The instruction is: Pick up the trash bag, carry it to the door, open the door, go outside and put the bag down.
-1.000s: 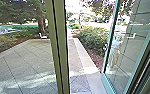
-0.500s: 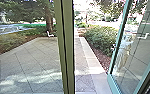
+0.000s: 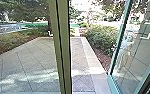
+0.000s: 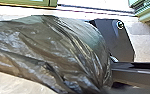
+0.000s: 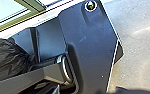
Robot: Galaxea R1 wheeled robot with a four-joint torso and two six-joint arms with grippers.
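Trash bag [image 4: 53, 50], dark shiny plastic with lots of crinkles and creases, sits right up close in my left wrist view, near the robot's own wide dark plate [image 4: 118, 37]. I've also got part of it in the right wrist view, with the folds bunched toward the same plate. Honestly can't tell from here what's holding it up, if anything. Same deal with the left jaws and the right jaws: I can't tell if either pair is spread, pressed together or pinching the plastic.

The head view has me looking out at the doorway. An olive-green upright frame post [image 3: 66, 50] runs top to bottom near the middle, and to the right of it there's a glass door with a teal frame [image 3: 138, 50] standing open at an angle, so there's a gap between the two. Some pale upright shape [image 3: 124, 53] shows in that glass, too blurry for me to name.

Beyond that is a yard of big grey paving slabs [image 3: 18, 62] with a splash of sunlight across it and a paler stone border [image 3: 89, 56] running away from me. Next to the border there's a strip of reddish-brown ground cover [image 3: 99, 56] and a bushy green hedge [image 3: 101, 37]. Dark leafy tree branches [image 3: 26, 10] hang over the far left.
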